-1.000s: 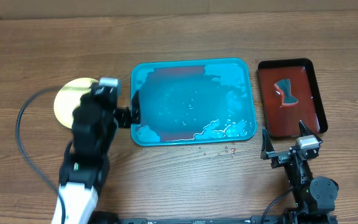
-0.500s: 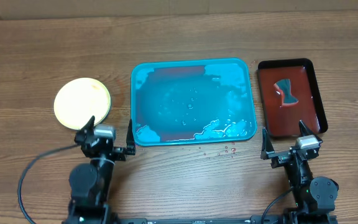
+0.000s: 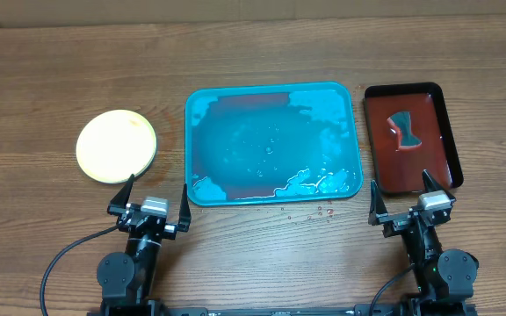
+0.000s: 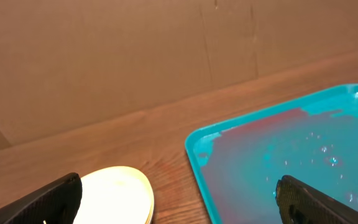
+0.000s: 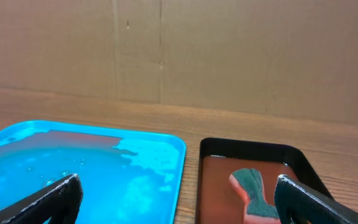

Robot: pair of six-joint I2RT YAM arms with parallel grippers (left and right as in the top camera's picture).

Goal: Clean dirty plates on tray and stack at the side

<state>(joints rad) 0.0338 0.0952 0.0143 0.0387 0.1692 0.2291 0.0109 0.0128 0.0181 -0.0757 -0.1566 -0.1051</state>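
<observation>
We see the large teal-blue rectangular plastic tray (image 3: 188, 149) lying flat in the middle of the wooden table (image 3: 60, 70), its long sides parallel to the table's far edge. Water films its floor. White foam (image 3: 319, 183) gathers toward the tray's near right corner, and reddish patches (image 3: 253, 99) show along its far side and by its near left corner.

The round light yellow-green plastic plates (image 3: 117, 146) sit on the table between the tray and the left edge, apart from the tray's rim. From above we see only 1 disc, its top face plain pale yellow. We cannot tell how many plates lie in the stack.

Toward the right edge, just beside the teal tray but not touching it, lies a smaller dark red rectangular tray with a black rim (image 3: 447, 114). A grey-green hourglass-shaped sponge (image 3: 403, 130) rests on its floor.

The left arm (image 3: 137, 263) stands at the near edge, in front of the gap between the plates and the tray's near left corner. The left jaws point toward the far edge, spread wide, and grip nothing. In the left wrist view their 2 dark tips sit at the lower corners, with the plates and the tray's corner between them.

The right arm (image 3: 433, 263) stands at the near edge toward the near right corner, in front of the dark red tray. The right jaws are likewise spread wide and hold nothing.
</observation>
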